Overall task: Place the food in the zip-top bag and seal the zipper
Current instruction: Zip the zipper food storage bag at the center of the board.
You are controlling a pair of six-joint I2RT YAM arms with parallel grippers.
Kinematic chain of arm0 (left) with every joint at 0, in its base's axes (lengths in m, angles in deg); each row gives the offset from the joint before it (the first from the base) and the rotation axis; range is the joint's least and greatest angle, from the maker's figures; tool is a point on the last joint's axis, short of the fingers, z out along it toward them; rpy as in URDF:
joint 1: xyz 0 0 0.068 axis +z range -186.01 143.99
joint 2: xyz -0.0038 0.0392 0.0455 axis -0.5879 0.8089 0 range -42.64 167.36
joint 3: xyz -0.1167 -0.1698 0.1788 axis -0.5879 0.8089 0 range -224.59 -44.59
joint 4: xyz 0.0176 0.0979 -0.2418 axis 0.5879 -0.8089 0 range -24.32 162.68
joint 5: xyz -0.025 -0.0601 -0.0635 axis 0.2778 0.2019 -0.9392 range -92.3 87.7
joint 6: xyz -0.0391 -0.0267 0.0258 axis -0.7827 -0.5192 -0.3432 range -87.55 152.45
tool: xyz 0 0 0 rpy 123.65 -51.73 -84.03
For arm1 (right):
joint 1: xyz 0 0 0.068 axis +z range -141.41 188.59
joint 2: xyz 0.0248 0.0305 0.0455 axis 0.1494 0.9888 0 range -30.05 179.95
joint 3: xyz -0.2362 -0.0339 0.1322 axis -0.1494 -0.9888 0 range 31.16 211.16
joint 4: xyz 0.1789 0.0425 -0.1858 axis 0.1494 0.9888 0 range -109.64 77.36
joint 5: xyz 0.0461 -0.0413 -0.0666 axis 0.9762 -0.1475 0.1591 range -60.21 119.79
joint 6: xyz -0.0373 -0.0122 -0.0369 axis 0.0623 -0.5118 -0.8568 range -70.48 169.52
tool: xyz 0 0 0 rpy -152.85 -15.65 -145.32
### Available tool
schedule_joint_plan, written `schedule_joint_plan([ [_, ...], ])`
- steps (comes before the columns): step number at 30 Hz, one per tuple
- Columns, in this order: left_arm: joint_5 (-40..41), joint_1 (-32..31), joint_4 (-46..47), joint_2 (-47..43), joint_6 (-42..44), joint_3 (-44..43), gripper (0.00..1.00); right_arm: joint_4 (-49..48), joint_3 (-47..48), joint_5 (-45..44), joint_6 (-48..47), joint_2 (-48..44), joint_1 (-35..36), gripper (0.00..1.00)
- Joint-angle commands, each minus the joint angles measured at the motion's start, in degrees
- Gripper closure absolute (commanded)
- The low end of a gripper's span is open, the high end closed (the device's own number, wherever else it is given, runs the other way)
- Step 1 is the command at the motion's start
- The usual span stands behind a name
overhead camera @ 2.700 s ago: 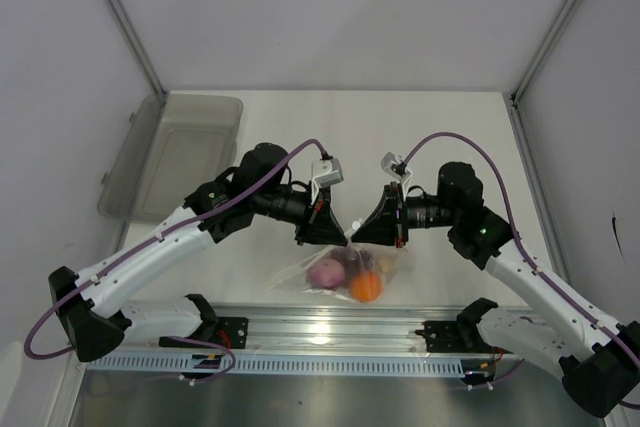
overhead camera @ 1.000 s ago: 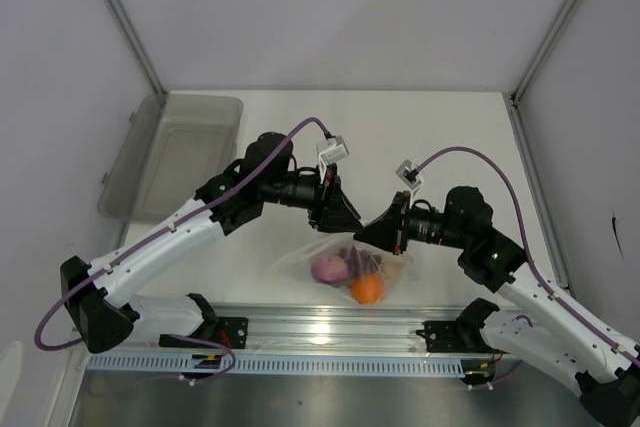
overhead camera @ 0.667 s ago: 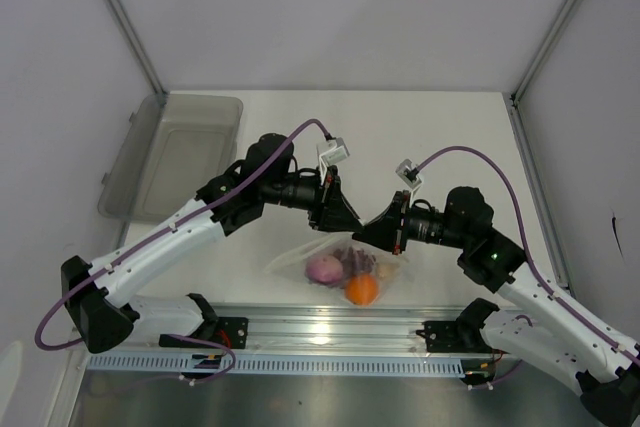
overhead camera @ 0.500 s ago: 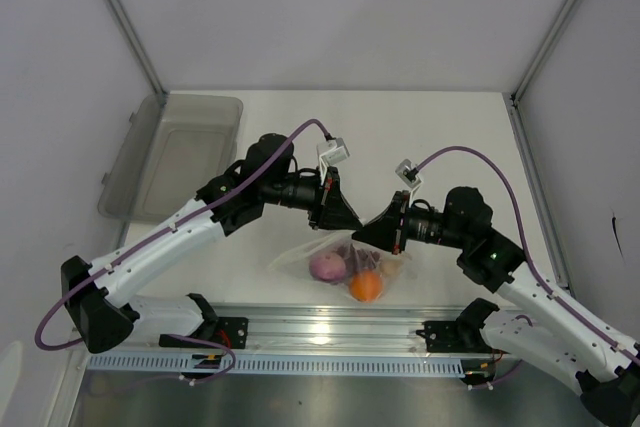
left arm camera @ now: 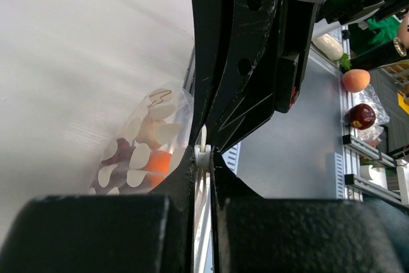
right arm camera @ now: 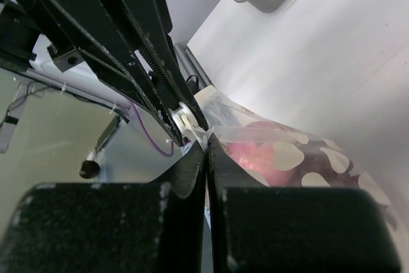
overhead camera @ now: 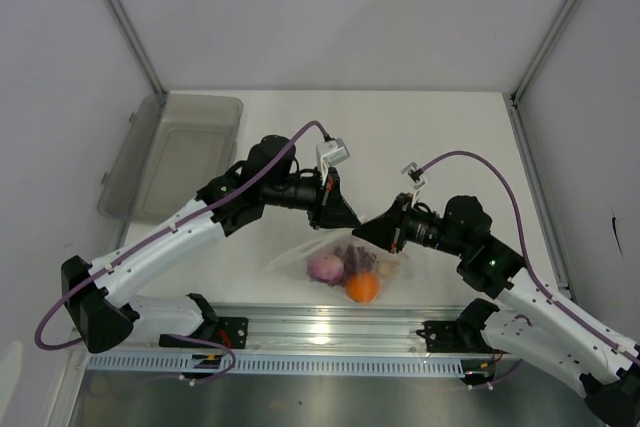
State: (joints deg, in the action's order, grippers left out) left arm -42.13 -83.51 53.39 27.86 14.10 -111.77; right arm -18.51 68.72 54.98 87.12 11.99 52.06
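The zip-top bag [overhead camera: 338,265] hangs just above the table's near edge, holding the food: a purple-red onion [overhead camera: 325,267], an orange [overhead camera: 362,288], dark berries [overhead camera: 354,256] and pale garlic [overhead camera: 386,270]. My left gripper [overhead camera: 349,224] and right gripper [overhead camera: 363,231] meet tip to tip at the bag's top edge. In the left wrist view my left gripper [left arm camera: 202,156] is shut on a small white piece of the zipper [left arm camera: 202,153], with the bag [left arm camera: 144,145] beside it. In the right wrist view my right gripper [right arm camera: 207,140] is shut on the bag's edge, next to the onion [right arm camera: 255,151].
A grey translucent tub [overhead camera: 175,157] stands at the back left of the table. The metal rail [overhead camera: 320,332] with both arm bases runs along the near edge, just below the hanging bag.
My left gripper has closed onto the zipper at the bag's top. The right arm turned slightly, and the bag swayed a little.
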Motion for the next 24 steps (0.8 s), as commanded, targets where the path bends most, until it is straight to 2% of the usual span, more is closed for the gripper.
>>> schedule_joint_plan([
  [1,2.39,-0.31,-2.51,-0.19,2.09,-1.46,1.00,-7.36,-0.47,-6.03,6.15,-2.40,0.04,1.00],
  [15,3.01,-0.39,-4.53,-0.36,2.88,-0.76,1.00,-5.00,-0.03,-13.94,10.91,-6.18,0.22,1.00],
  [24,4.50,-0.40,-6.99,-1.85,4.20,-0.23,0.99,-1.39,1.11,-15.26,8.36,-6.36,-0.22,1.00],
])
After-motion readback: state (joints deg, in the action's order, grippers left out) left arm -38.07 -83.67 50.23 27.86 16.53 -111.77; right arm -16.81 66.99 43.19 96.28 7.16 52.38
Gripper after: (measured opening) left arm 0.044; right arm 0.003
